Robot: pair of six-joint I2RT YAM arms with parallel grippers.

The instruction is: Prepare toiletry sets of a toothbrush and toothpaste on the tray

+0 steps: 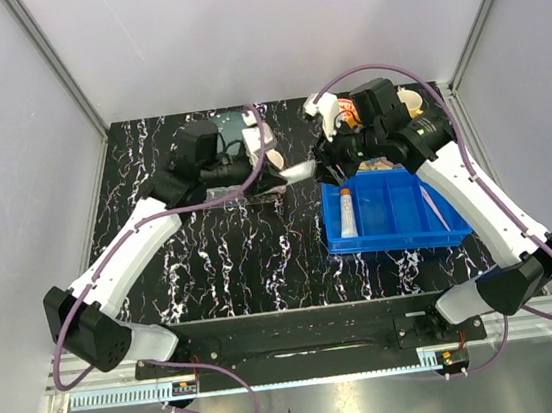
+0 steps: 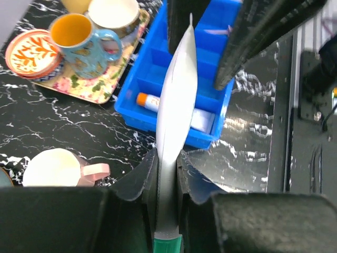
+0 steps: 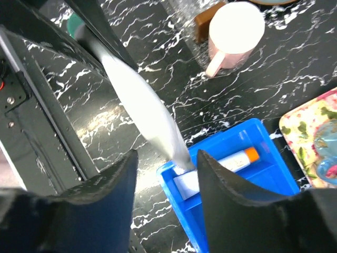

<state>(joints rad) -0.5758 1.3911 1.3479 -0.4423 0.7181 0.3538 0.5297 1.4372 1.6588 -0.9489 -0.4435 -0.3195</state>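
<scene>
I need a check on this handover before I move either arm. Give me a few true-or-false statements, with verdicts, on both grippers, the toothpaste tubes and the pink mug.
1. The left gripper is shut on the teal-capped toothpaste tube. True.
2. The right gripper is clamped on that tube. False: its jaws stand open, either side of the tube's crimped end.
3. The orange-capped toothpaste tube lies in the blue bin. True.
4. The pink mug lies tipped on its side. False: it stands upright on the black marbled table.
</scene>
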